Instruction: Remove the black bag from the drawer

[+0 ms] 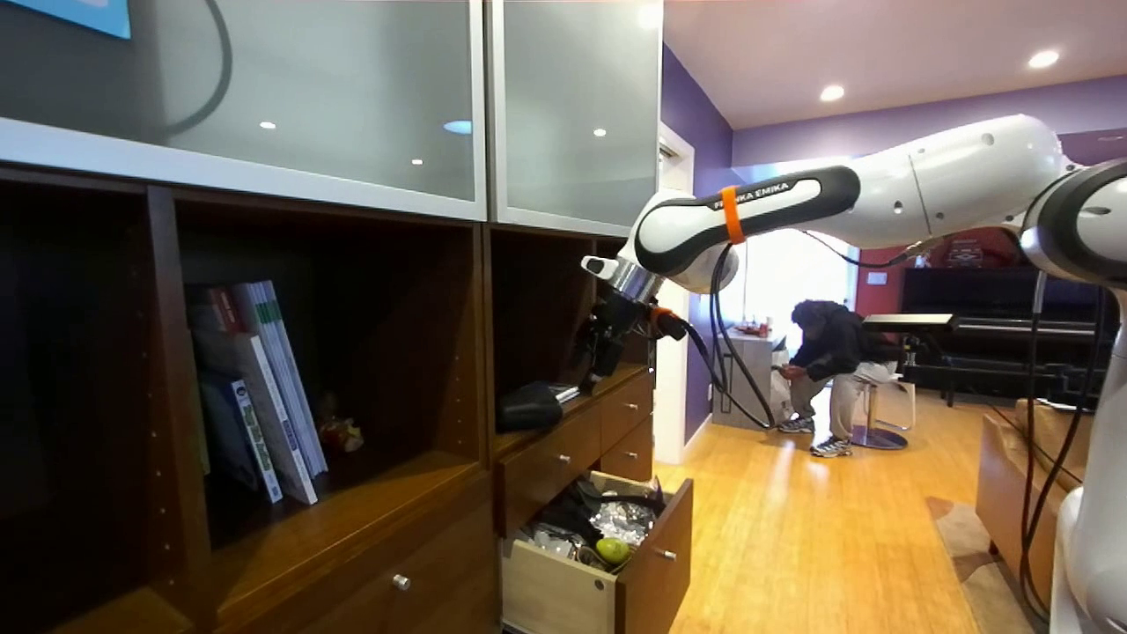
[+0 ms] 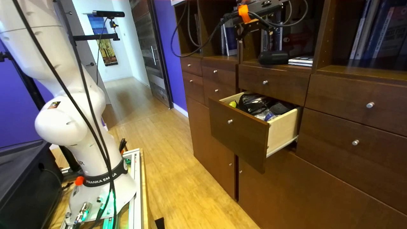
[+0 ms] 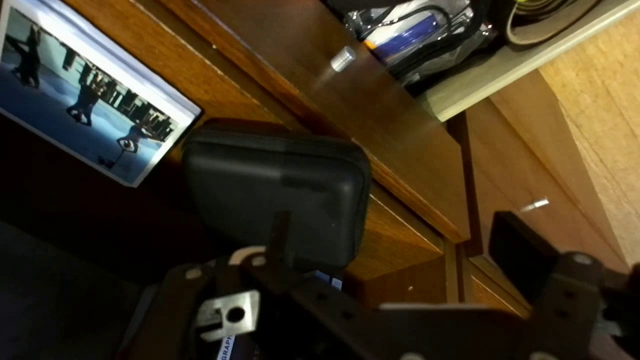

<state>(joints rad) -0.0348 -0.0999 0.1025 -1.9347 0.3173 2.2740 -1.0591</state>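
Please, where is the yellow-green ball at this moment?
In an exterior view, the yellow-green ball lies at the left end of the open drawer, close behind the front panel and left of shiny black items.

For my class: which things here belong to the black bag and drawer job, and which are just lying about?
Part of the job:
open drawer
what looks like the black bag, outside it
hand, open

Lying about:
yellow-green ball in the drawer
flat stack beside the bag
leaning books
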